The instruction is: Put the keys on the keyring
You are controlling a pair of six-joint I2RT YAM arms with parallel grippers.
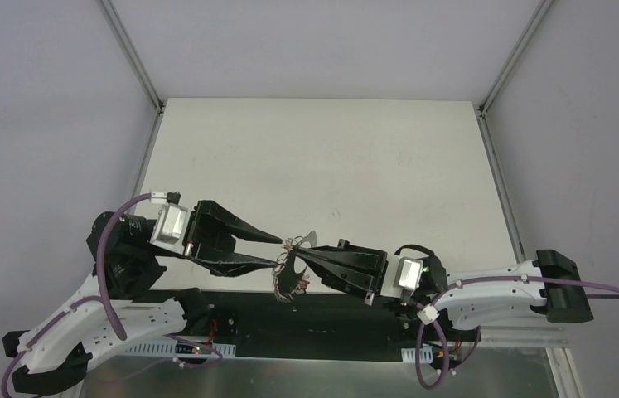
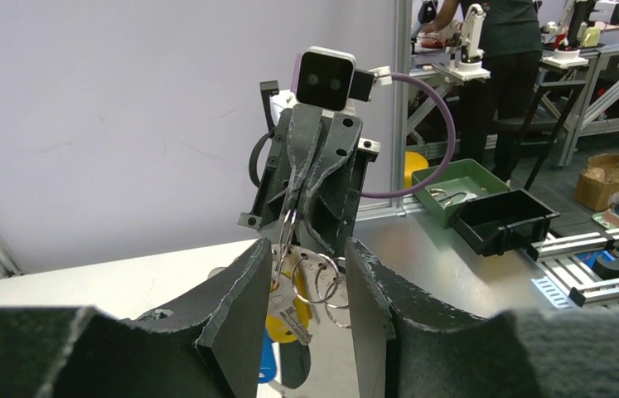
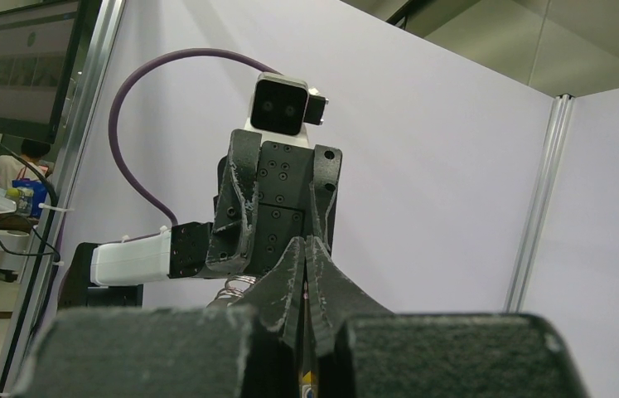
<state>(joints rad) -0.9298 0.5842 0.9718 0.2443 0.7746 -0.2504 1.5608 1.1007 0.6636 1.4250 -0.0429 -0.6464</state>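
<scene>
Pinching one thin silver loop of the keyring [image 2: 287,240] between its tips, the right gripper [image 2: 292,214] had its jaws pressed tight together, with no gap showing in its own wrist view. From that pinch the bunch hung straight down, its long axis upright. The joined rings lay just below the tips, and the keys [image 2: 296,319] dangled under them with their blades pointing downward. A yellow head [image 2: 274,322] sat beside a bare silver key, and a blue head [image 2: 266,365] showed lower still. Around the bunch stood the left gripper [image 2: 307,257], its jaws about a third open, with one of its dark fingers [image 2: 235,315] on each side of the rings. The rings lay against the inner edge of one finger and close to the other, but whether the pads pressed on them could not be told. Seen from above, the two grippers met nose to nose over the near edge of the white table [image 1: 322,157], the left one reaching in from the left and the right one from the right. In that view the bunch showed as a short streak crossing their line. Behind the right gripper, in the left wrist view, a purple cable [image 2: 442,141] looped from its camera, and a green tray [image 2: 465,178] and a black bin [image 2: 505,220] sat on a metal surface [image 2: 455,257] beyond.
</scene>
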